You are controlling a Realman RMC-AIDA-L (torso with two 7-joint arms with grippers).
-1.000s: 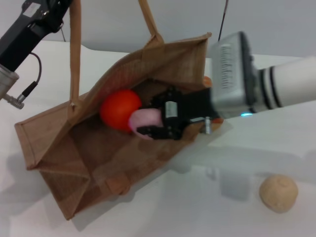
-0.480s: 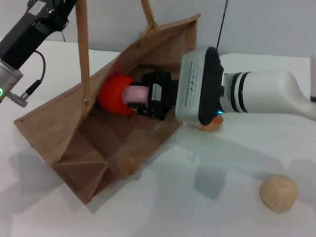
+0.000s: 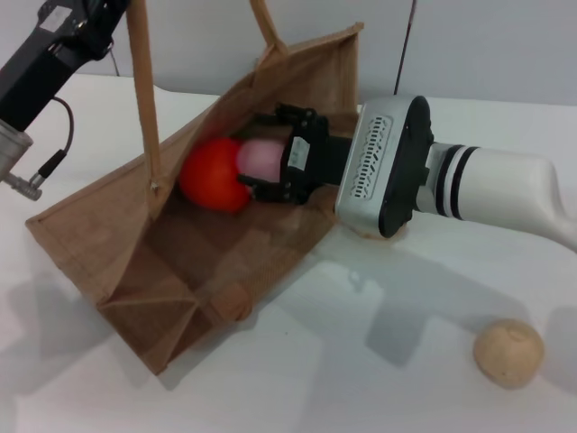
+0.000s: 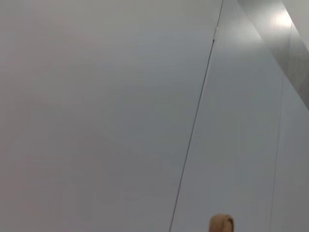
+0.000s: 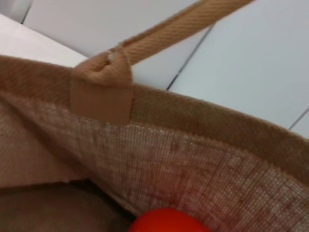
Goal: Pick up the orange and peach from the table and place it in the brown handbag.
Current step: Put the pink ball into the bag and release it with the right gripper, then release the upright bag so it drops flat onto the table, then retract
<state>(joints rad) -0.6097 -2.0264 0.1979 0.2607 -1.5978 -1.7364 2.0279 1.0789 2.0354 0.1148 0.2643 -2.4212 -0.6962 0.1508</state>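
Black fingers (image 3: 275, 115) of the right gripper (image 3: 269, 158) are opening around the peach (image 3: 263, 157), inside the open mouth of the brown handbag (image 3: 108, 234) at centre frame. Touching the peach on its left, the orange (image 3: 209, 175) lies inside the bag against its woven wall. At the upper left, the left gripper (image 3: 95, 11) is at a bag handle (image 3: 144, 99); I cannot tell its fingers' state. A beige ball (image 3: 508, 353) sits on the white table (image 3: 361, 379), lower right.

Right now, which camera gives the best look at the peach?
The head view: the peach shows pink between the right gripper's fingers, inside the brown handbag beside the orange. The right wrist view shows bag lining, a handle and the orange, but no peach; the left wrist view shows no peach.
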